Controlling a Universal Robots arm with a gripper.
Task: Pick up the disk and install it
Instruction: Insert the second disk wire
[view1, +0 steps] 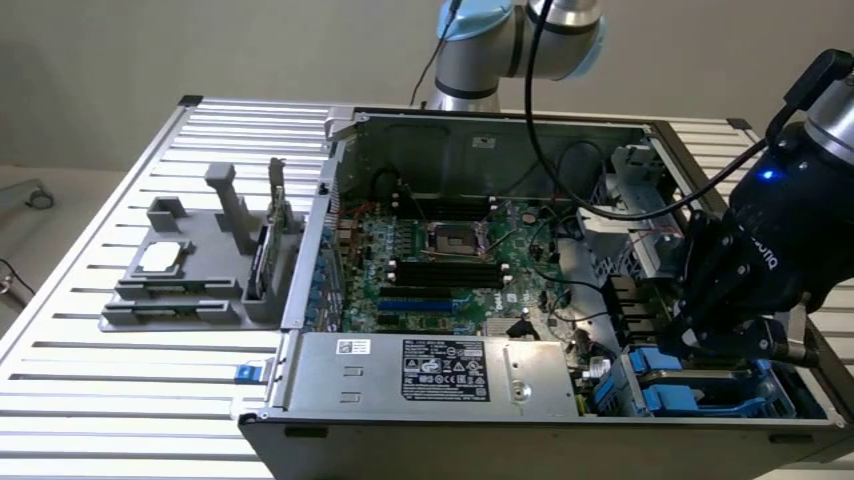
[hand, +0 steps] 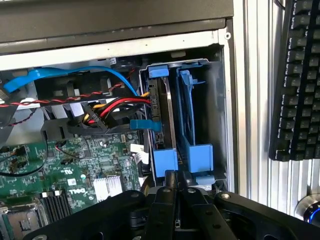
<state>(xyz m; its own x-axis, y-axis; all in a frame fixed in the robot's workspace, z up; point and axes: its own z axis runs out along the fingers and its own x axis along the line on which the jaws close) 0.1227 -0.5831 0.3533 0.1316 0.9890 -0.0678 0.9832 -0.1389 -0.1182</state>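
Note:
The disk (hand: 161, 107) stands on edge in the drive bay at the corner of the open computer case, its blue carrier's end (hand: 164, 161) facing the wrist camera. My gripper (hand: 175, 182) is shut, and its black fingers meet right at that blue end. Nothing is pinched between them. In the exterior view my gripper (view1: 707, 345) hangs over the blue carriers (view1: 663, 378) in the bay, at the case's corner on the exterior view's right.
A second blue carrier (hand: 192, 125) sits beside the disk. Red, black and blue cables (hand: 107, 107) run to the bay above the motherboard (view1: 454, 260). A grey fixture (view1: 187, 270) stands on the slatted table. A keyboard (hand: 300, 80) lies outside the case.

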